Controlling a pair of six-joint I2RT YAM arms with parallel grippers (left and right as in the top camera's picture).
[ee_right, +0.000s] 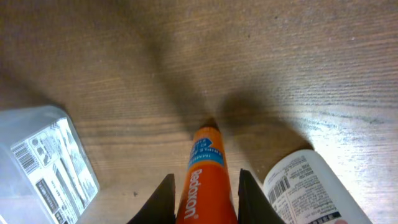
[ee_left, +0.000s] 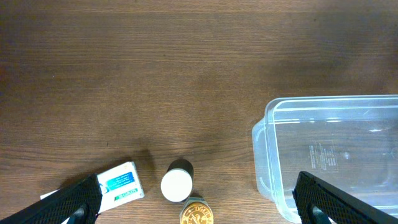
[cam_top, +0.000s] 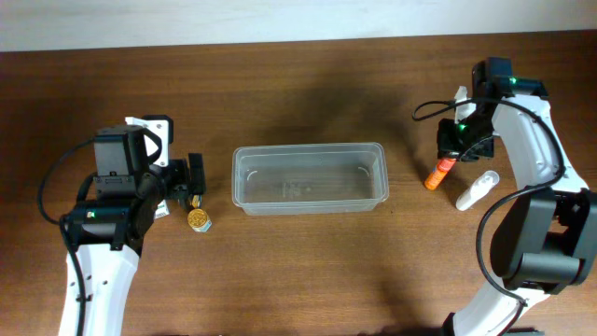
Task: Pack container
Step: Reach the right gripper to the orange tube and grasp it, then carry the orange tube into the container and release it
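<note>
The clear plastic container (cam_top: 310, 147) lies empty at the table's middle; its corner also shows in the left wrist view (ee_left: 273, 162) and the right wrist view (ee_right: 43, 155). My left gripper (cam_top: 191, 182) (ee_left: 199, 208) is open wide above a white box with blue print (ee_left: 121, 183), a white-capped dark bottle (ee_left: 176, 182) and a gold-lidded jar (cam_top: 199, 220) (ee_left: 196, 215). My right gripper (cam_top: 457, 149) (ee_right: 204, 202) is shut on an orange tube (cam_top: 438, 174) (ee_right: 205, 165), which slants with its far end on the table. A white bottle (cam_top: 478, 189) (ee_right: 311, 186) stands just beside it.
The dark wood table (cam_top: 308, 271) carries everything. The three small items sit left of the container, the tube and white bottle to its right. A pale wall edge runs along the back.
</note>
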